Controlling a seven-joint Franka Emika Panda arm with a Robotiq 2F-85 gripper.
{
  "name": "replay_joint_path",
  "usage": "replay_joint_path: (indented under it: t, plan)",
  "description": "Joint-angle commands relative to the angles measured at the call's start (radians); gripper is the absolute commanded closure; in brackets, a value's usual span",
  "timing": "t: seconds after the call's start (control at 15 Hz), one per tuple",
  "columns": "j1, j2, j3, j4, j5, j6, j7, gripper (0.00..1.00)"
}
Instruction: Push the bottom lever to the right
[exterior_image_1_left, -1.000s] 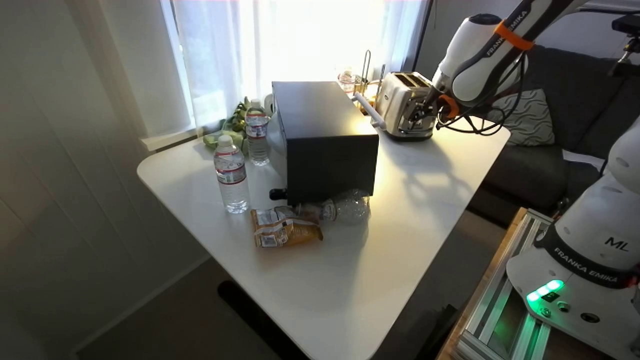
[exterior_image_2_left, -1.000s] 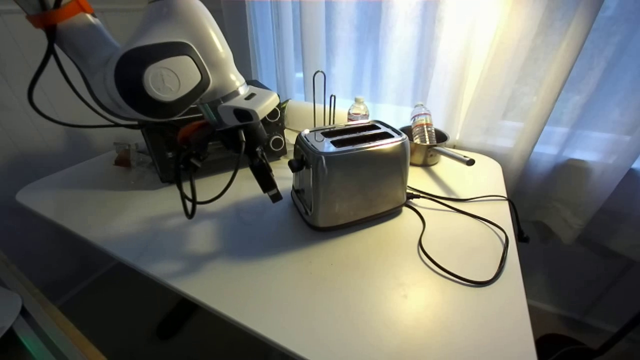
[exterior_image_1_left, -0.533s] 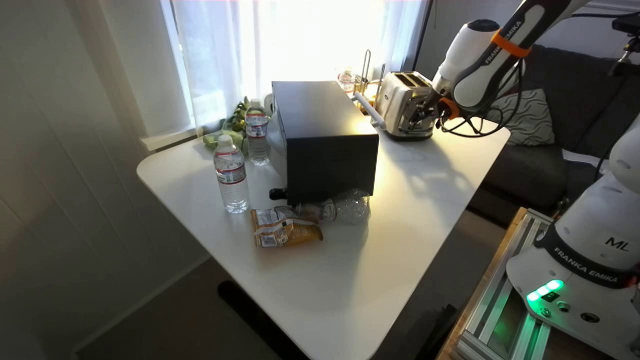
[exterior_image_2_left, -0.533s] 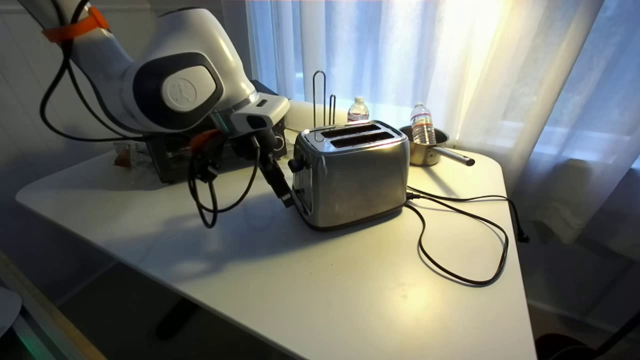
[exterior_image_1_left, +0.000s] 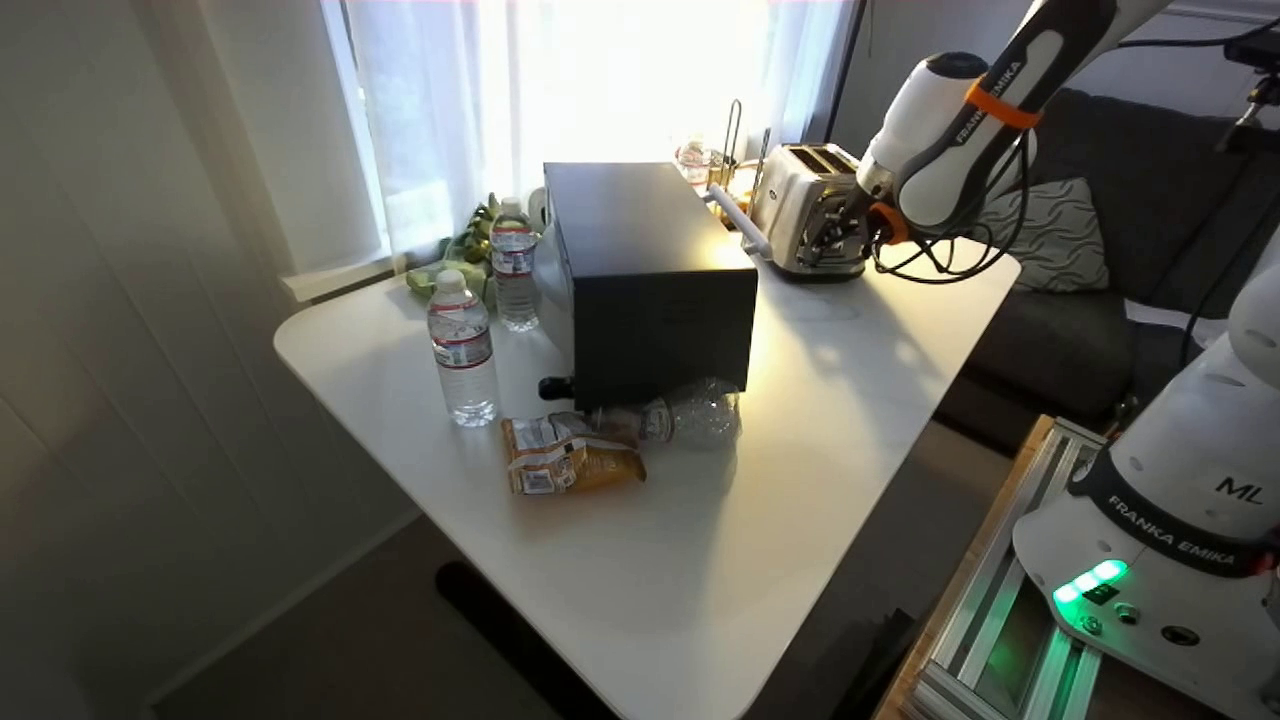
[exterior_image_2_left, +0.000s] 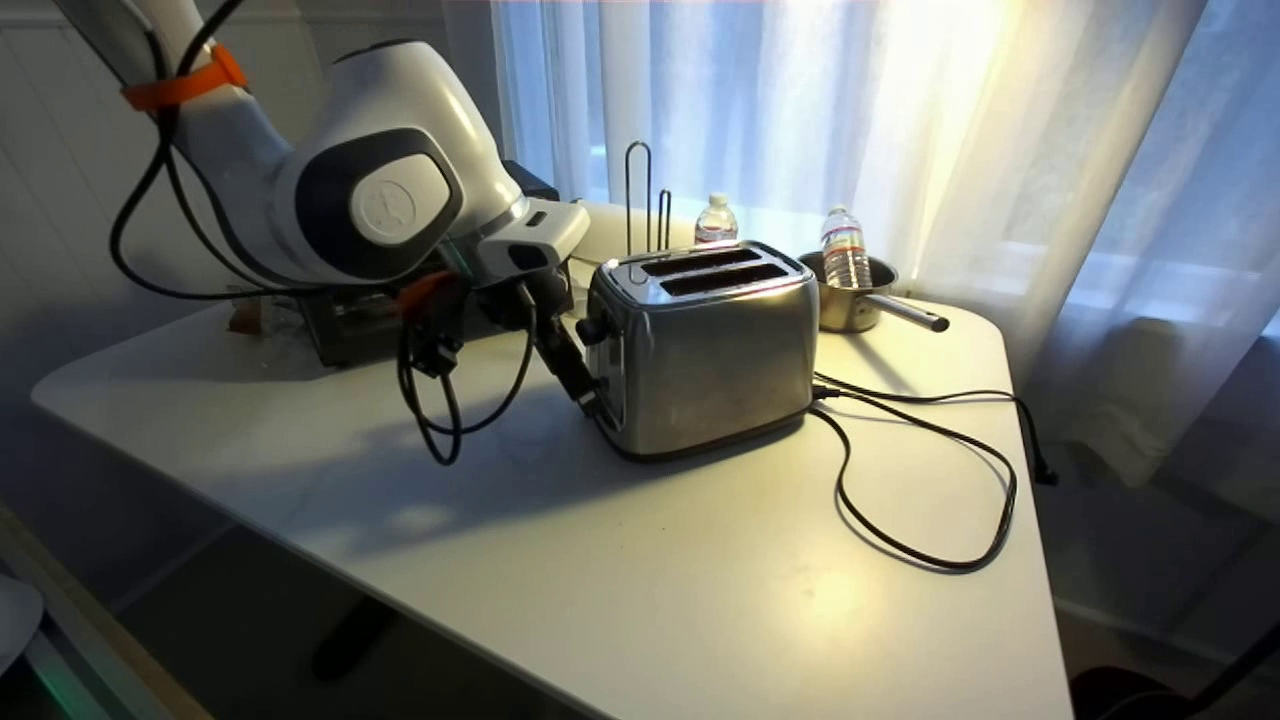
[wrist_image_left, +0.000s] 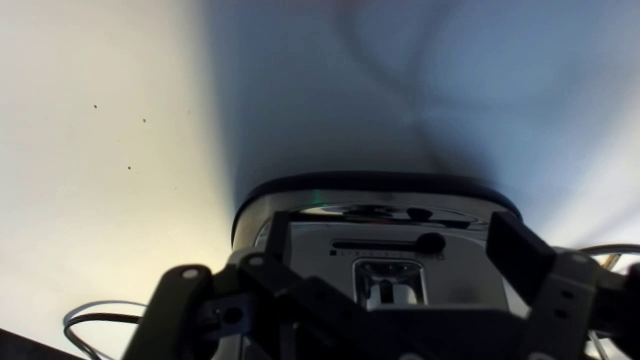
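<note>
wrist view: gripper (wrist_image_left: 390, 221) spread, bottom lever (wrist_image_left: 431, 243) between 2 jaws.

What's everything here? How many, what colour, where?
Toaster: one, silver, table
Upper lever: one, black, toaster
Bottom lever: one, black, toaster
Toaster oven: one, black, table
Saucepan: one, silver, table
Water bottles: at least four, clear, table, saucepan
Packet: one, mostly orange, table
Wire loops: two, metallic, near toaster
Cord: count unclear, black, table
Greenery: count unclear, green, table
Curtains: count unclear, white, background
Sofa: one, grey, background
Cushion: one, grey, sofa
Table: one, white, under toaster
Robot arm: one, white, above table
Gripper: one, black, by toaster
</note>
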Motion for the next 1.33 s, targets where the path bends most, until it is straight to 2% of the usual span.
replay_joint_path:
  t: [0.0,0.8,1.27]
  plan:
    - [0.057,0.046,-0.059,0.026,-0.013,0.019,0.053,0.0]
    - [0.238,0.117,-0.237,0.055,-0.006,0.058,0.145,0.0]
    - [0.296,0.118,-0.296,0.043,-0.002,0.046,0.141,0.0]
